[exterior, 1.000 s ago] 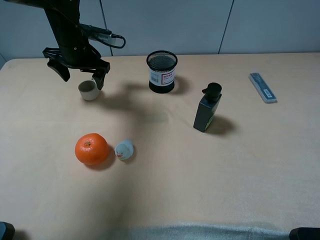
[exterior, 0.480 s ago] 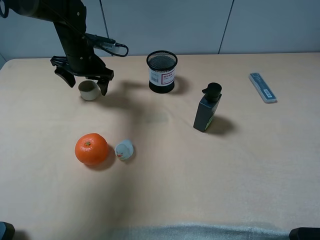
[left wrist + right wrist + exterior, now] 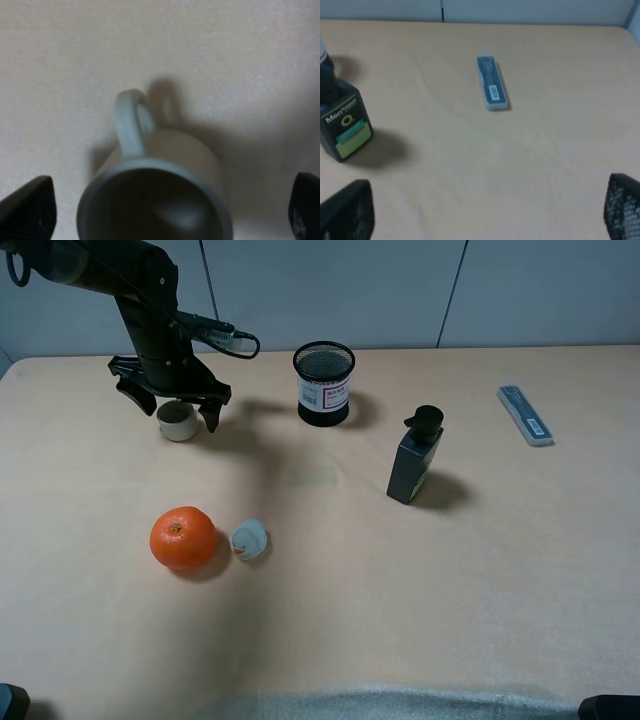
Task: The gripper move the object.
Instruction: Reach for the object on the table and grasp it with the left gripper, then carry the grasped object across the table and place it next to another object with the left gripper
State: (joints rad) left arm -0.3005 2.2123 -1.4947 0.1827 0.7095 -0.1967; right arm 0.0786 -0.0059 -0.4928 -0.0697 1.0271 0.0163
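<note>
— How are the jaws of the left gripper (image 3: 172,416) set?

— They are spread wide, and nothing is clamped by them. The cup (image 3: 179,424) is framed between them. In the left wrist view a clear gap is seen on each side, so no contact is made.

— Where is the cup placed?

— It is stood upright, mouth up, on the tabletop (image 3: 330,630), in the far left part of the high view. Its small handle (image 3: 131,120) is in plain view of the wrist camera.

— And the right gripper (image 3: 484,210)?

— Its jaws are parted as well, and nothing is held. Only bare tabletop is seen between them. Beyond them a dark bottle (image 3: 340,125) and a slim flat case (image 3: 491,82) are shown, well apart from each other.

— What else is laid out?

— A black mesh pen holder (image 3: 323,383) is set to the right of the cup, near the far edge. An orange (image 3: 183,537) is placed nearer the camera, and a small pale item (image 3: 248,539) is laid just beside it. What that item is cannot be told.
</note>
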